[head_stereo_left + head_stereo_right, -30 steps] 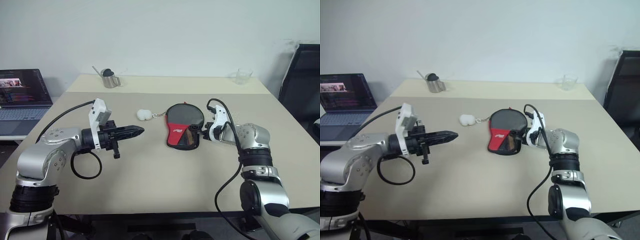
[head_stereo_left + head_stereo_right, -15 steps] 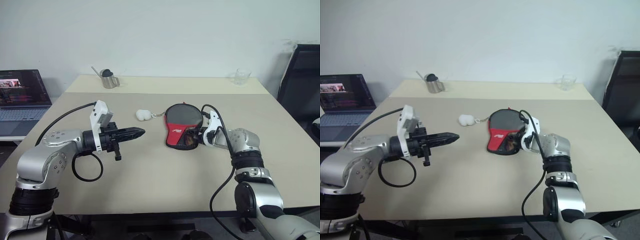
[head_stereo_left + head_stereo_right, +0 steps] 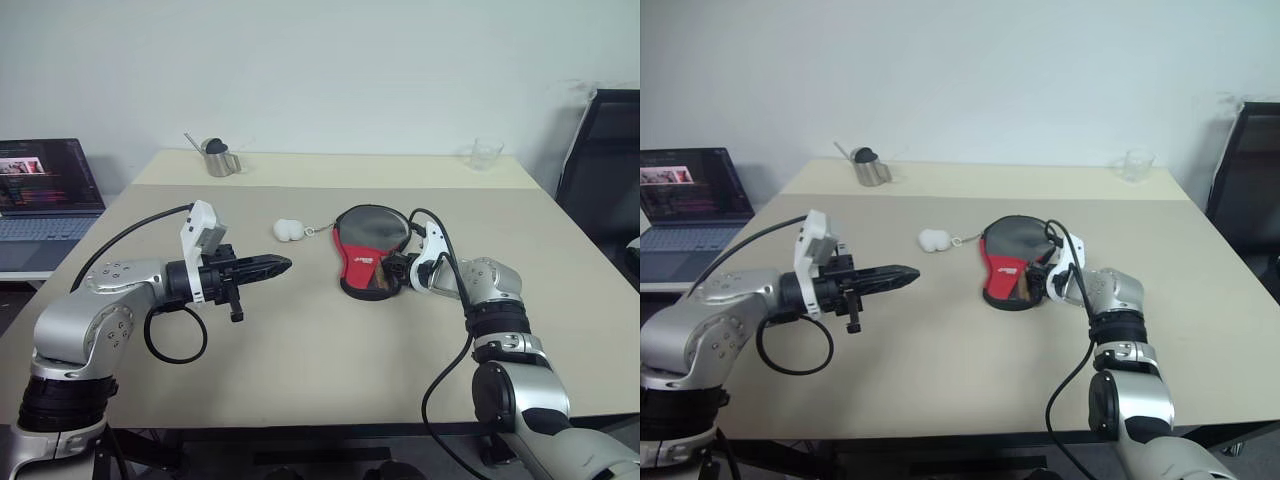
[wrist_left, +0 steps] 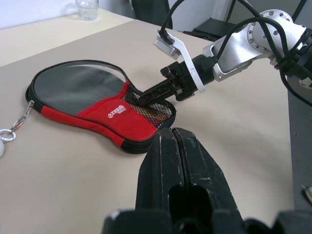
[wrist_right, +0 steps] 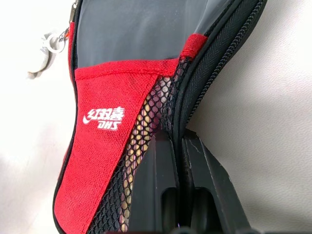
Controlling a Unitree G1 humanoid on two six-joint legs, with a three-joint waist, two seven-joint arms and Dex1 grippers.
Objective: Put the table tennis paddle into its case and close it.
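Right gripper (image 3: 392, 268) pinches the case (image 3: 367, 248) edge; left gripper (image 3: 277, 265) hangs closed, holding nothing

The right pincer (image 4: 146, 96), open a second ago, has closed on the zip edge of the case (image 3: 367, 250) at its mesh end. The case has shifted slightly and its near side lifted off the desk (image 3: 300, 350).

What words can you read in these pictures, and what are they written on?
"DHS", in white, below a white line of Chinese characters: on the red panel of the case.
Laptop screen beside the table: its text is too small to read.
Nothing else bears writing that can be read.
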